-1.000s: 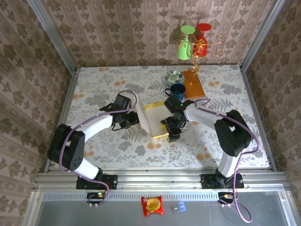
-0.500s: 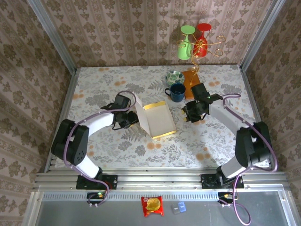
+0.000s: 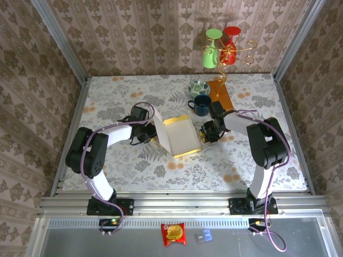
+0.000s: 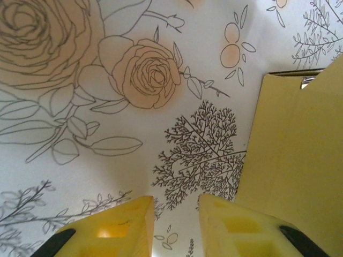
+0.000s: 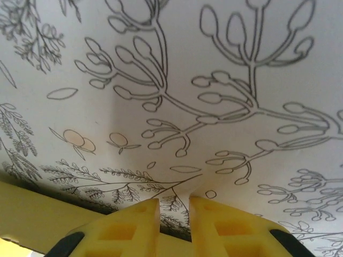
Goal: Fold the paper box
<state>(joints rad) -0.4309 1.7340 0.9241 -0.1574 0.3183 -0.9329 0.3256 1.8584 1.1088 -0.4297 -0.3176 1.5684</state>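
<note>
Well, starting with the table [image 3: 123,91]: it is covered in a smooth cloth printed with roses and sprigs. The paper box [image 3: 182,138] lies open at its middle, between my 2 arms. I judge the fold nearly done. 1 long flap on the box's left side stands up, whitish and matte inside, while the rest lies as a shallow tray with a yellow near edge. The other walls are up and only the lid is left to close. It looks like thin, stiff card with crisp creases. The left gripper [image 4: 177,206] sits just beside the standing flap, its blocky yellow fingers apart and empty. The right gripper [image 5: 174,206] is at the box's right edge, fingers drawn to a narrow slit with nothing visible between them.
</note>
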